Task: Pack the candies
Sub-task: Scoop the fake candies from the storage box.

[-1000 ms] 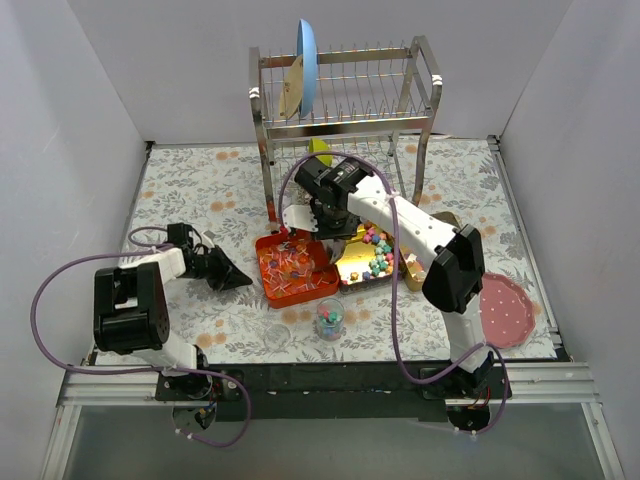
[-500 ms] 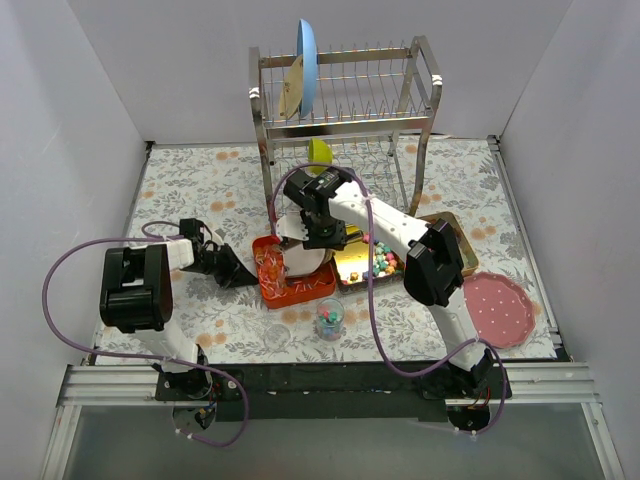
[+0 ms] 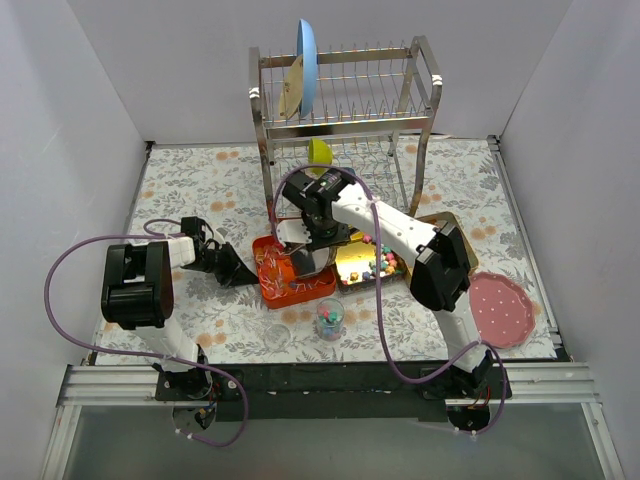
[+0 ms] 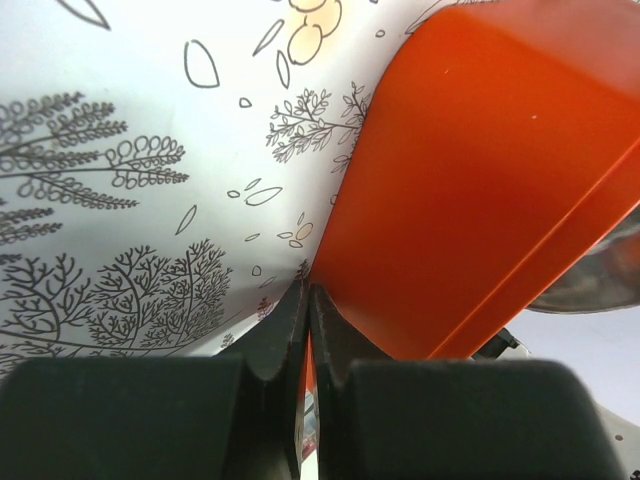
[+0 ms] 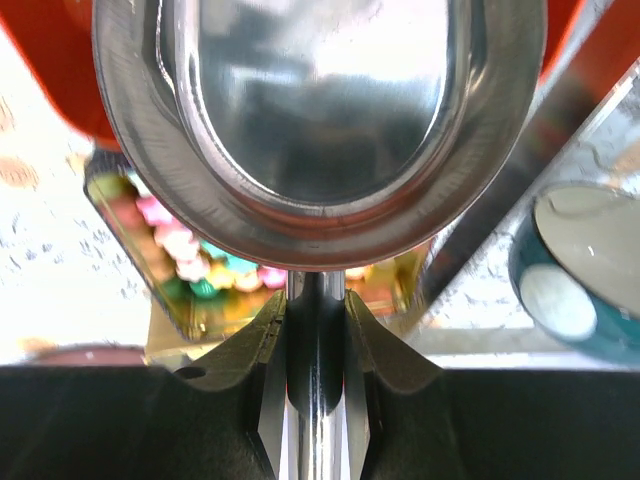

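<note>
The right pincer (image 5: 315, 300) is clamped part-way closed on the handle of a steel ladle (image 5: 320, 110), whose bowl hangs over the red tray (image 3: 300, 293), beside the gold tray (image 3: 352, 262). The left pincer (image 4: 305, 295) is pressed fully closed with its tips against the red tray's left wall; I cannot tell whether it nips the rim. Most of the candies (image 3: 385, 262) lie in the gold tray's right part, and a few more sit in a small clear glass (image 3: 328, 318) on the tabletop (image 3: 200, 190) in front of the trays.
</note>
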Controlling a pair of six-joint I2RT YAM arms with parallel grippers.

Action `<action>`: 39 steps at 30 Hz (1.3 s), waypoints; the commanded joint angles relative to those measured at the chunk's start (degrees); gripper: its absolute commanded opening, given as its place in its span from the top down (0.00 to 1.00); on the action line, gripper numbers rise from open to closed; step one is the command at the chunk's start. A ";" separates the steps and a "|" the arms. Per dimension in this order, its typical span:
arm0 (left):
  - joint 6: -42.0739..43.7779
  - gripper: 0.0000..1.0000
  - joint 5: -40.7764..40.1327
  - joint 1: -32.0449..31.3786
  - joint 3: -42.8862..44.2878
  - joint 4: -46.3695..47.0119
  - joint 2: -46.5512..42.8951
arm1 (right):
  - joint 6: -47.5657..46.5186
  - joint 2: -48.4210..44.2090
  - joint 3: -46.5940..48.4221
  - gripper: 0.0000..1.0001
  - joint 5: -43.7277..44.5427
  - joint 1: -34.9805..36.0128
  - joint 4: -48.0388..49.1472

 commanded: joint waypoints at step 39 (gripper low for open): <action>-1.57 1.00 5.50 -4.19 3.64 3.62 3.25 | -2.66 7.01 4.84 0.99 0.99 4.30 -0.27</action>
